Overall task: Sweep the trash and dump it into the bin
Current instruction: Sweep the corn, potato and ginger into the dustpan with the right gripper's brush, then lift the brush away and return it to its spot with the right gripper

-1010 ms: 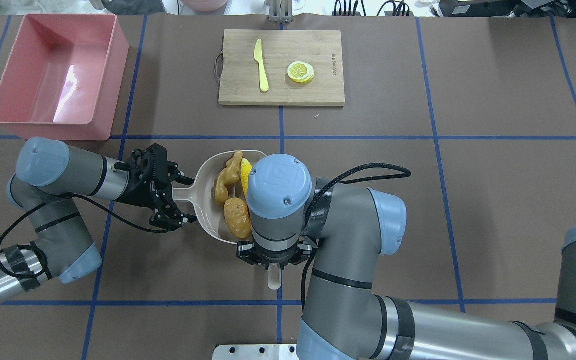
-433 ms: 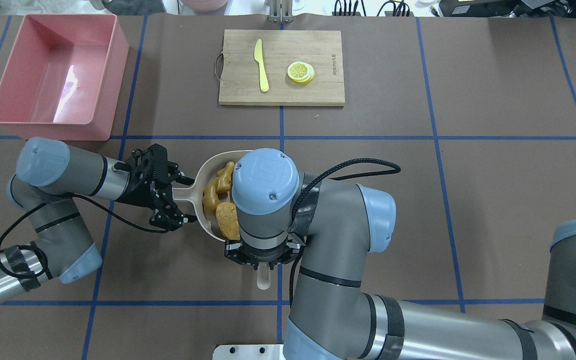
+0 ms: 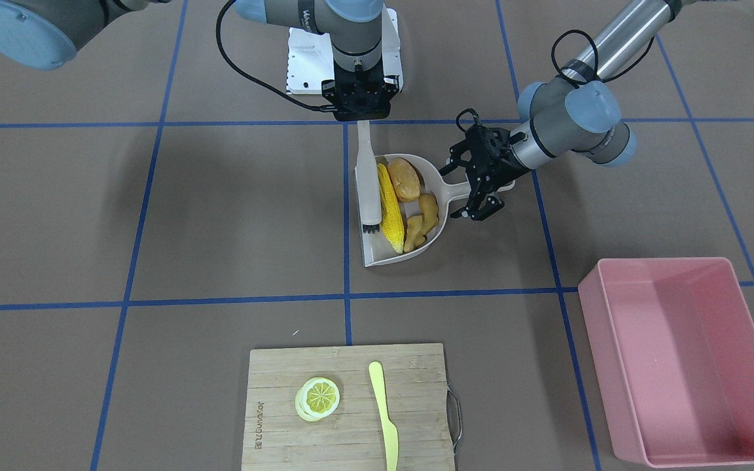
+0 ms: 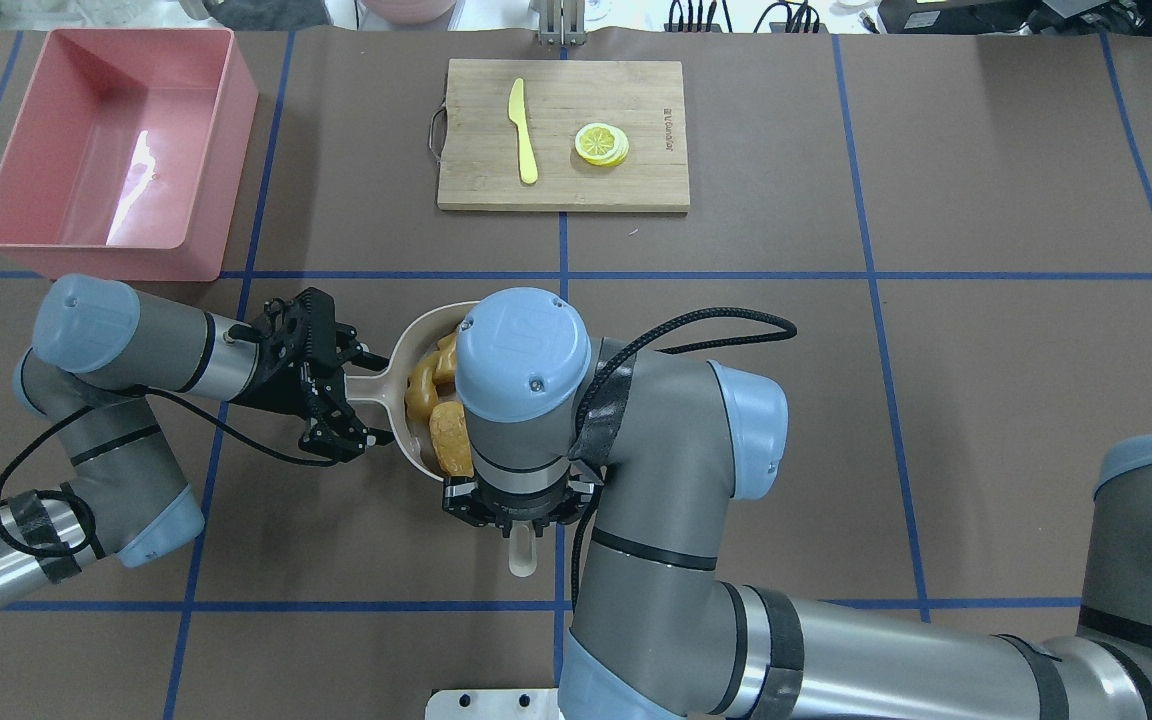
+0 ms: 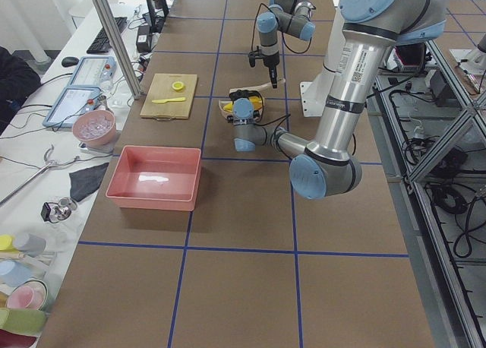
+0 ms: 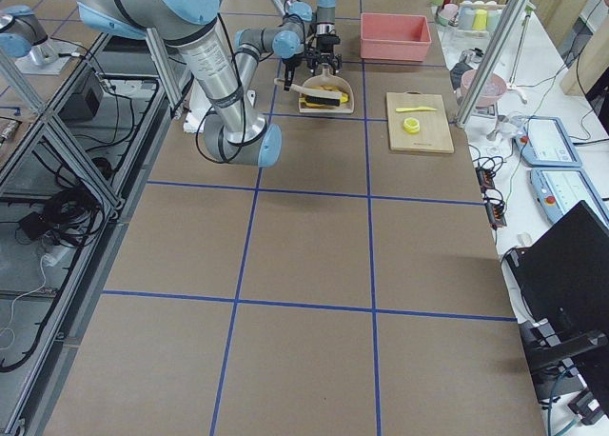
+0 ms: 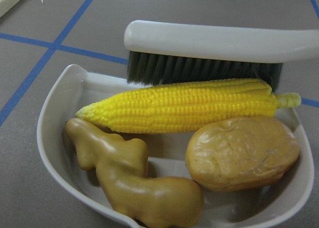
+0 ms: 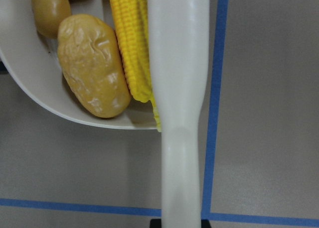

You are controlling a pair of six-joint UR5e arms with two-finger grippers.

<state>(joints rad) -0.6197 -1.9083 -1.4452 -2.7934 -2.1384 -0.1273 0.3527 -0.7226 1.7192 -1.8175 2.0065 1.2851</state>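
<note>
The beige dustpan (image 3: 369,256) lies flat on the table mat with all the trash in it: the yellow corn cob (image 3: 390,209), the orange-brown potato (image 3: 406,178) and the tan ginger root (image 3: 420,222). My left gripper (image 3: 466,188) is open around the dustpan's handle (image 4: 373,386). My right gripper (image 3: 360,118) is shut on a white brush (image 3: 368,186), whose bristles press against the corn (image 7: 184,106) at the pan's open mouth. The potato (image 7: 241,151) and ginger (image 7: 134,178) lie left of the corn. The pink bin (image 4: 106,150) stands empty at the far left.
A wooden cutting board (image 4: 563,135) with a yellow knife (image 4: 523,130) and a lemon slice (image 4: 601,144) lies at the far middle. My right arm's wrist (image 4: 526,350) hides much of the dustpan in the overhead view.
My right arm has moved left with the brush and pushed the corn, potato and ginger deeper into the dustpan. The left arm and dustpan have stayed still.
</note>
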